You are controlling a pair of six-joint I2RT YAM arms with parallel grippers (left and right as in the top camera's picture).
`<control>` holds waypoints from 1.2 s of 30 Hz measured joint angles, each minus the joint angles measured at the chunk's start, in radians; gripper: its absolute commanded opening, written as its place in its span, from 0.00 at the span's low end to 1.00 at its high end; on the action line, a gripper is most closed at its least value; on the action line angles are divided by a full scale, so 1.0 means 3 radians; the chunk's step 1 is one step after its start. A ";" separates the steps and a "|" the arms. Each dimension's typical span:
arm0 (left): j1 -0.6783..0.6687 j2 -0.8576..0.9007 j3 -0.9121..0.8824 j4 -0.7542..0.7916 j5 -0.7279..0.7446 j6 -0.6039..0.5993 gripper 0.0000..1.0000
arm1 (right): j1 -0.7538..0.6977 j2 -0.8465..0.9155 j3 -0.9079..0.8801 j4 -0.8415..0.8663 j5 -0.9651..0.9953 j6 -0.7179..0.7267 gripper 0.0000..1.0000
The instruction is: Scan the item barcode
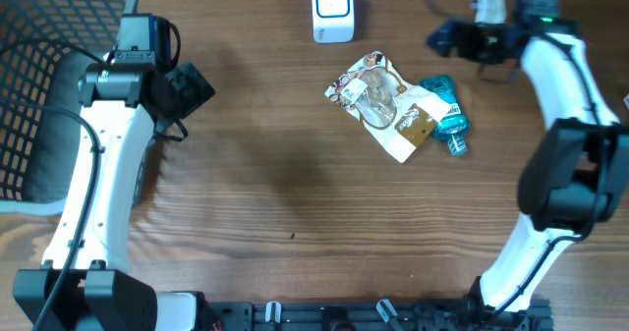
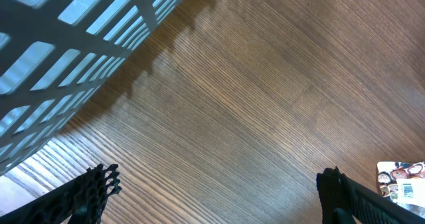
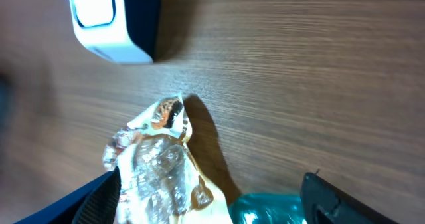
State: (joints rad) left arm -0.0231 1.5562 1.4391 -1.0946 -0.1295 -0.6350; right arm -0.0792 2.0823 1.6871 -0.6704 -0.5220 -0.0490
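On the table (image 1: pixel 295 193), the scanner (image 1: pixel 332 9) sits at the far edge, the snack packet (image 1: pixel 383 103) before it, the bottle (image 1: pixel 447 110) touching the packet's right side, and the basket (image 1: pixel 29 66) far left.

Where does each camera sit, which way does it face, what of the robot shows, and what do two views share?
Overhead: above the table, looking straight down; left arm and right arm show.
Left wrist: faces down at bare wood and the basket; left gripper open at bottom.
Right wrist: faces down at scanner and snack packet; right gripper open.
Shared: overhead and right wrist both show scanner and snack packet.
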 measured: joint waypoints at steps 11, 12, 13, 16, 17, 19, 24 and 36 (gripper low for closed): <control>0.0000 0.0000 0.0000 -0.0003 0.0000 0.0000 1.00 | 0.0788 0.0429 -0.0015 0.0179 0.0716 -0.0567 0.90; 0.0000 0.0000 0.0000 -0.0003 0.0000 0.0000 1.00 | 0.0788 0.0469 -0.0034 0.0163 0.0673 -0.0614 0.87; 0.0000 0.0000 0.0001 -0.0003 0.0000 0.0000 1.00 | 0.0788 0.0484 -0.0038 0.0144 0.0632 -0.0637 0.85; 0.0000 0.0000 0.0000 -0.0001 0.0000 0.0000 1.00 | 0.0788 0.0496 -0.0038 0.0051 0.0608 -0.0645 0.80; 0.0000 0.0000 0.0000 -0.0003 0.0000 0.0000 1.00 | 0.0788 0.0521 -0.0038 -0.0019 0.0587 -0.0652 0.76; 0.0000 0.0000 0.0000 -0.0001 0.0000 0.0000 1.00 | 0.0788 0.0525 -0.0037 -0.0103 0.0540 -0.0655 0.58; 0.0000 0.0000 0.0001 -0.0001 0.0000 0.0000 1.00 | 0.0788 0.0524 -0.0031 -0.0259 0.0421 -0.0618 0.05; 0.0000 0.0000 0.0001 -0.0003 0.0000 0.0000 1.00 | 0.0961 -0.0135 0.0282 -0.0308 0.1801 -0.0187 0.05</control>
State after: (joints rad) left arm -0.0231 1.5562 1.4395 -1.0954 -0.1295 -0.6350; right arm 0.2092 2.0418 1.7718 -0.7628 0.0181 -0.1051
